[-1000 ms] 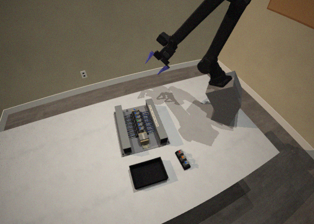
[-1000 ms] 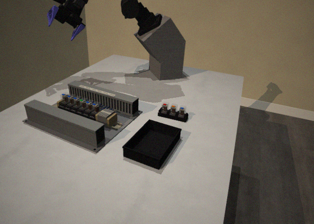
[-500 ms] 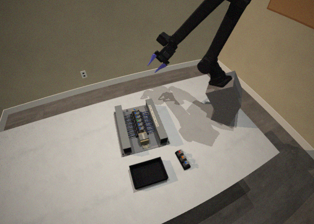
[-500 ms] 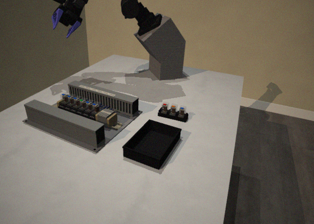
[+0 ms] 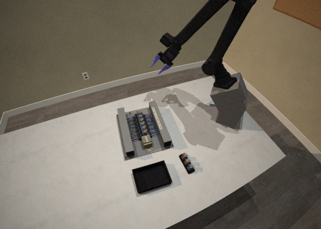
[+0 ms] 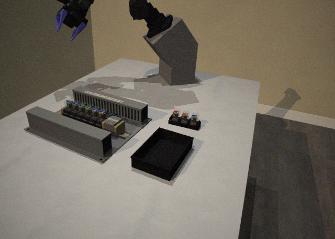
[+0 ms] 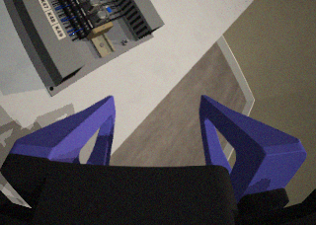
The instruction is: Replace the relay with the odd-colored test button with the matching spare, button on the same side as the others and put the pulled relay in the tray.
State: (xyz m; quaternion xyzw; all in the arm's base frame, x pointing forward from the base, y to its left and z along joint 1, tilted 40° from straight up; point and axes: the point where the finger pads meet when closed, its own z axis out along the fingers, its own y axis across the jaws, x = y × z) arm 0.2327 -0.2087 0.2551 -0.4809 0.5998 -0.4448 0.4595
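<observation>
The row on the panel holds a relay with a green button [image 5: 140, 122] [image 6: 86, 107] between several relays with blue buttons. Two blue buttons of the row's end also show in the wrist view [image 7: 110, 9]. Three spares stand upright in a black holder [image 6: 183, 126]: one with a red button [image 5: 183, 155] [image 6: 176, 111], one with an orange button [image 5: 186, 160] [image 6: 185, 113] and one with a blue button [image 5: 190, 166] [image 6: 194, 115]. The black tray [image 5: 155, 187] [image 6: 149, 167] is empty. My gripper [image 5: 155, 70] [image 6: 64, 35] [image 7: 157, 104] is partly open and empty, high above and behind the panel.
Two tall grey wire ducts flank the row, one unlabelled [image 5: 125, 133] [image 6: 70, 130] and one with a label strip [image 5: 165, 135] [image 6: 135, 106]. A beige and grey terminal block [image 5: 147, 140] [image 6: 113, 123] stands at the row's tray end. The arm's grey pedestal [image 5: 229, 104] [image 6: 172, 46] stands on the table.
</observation>
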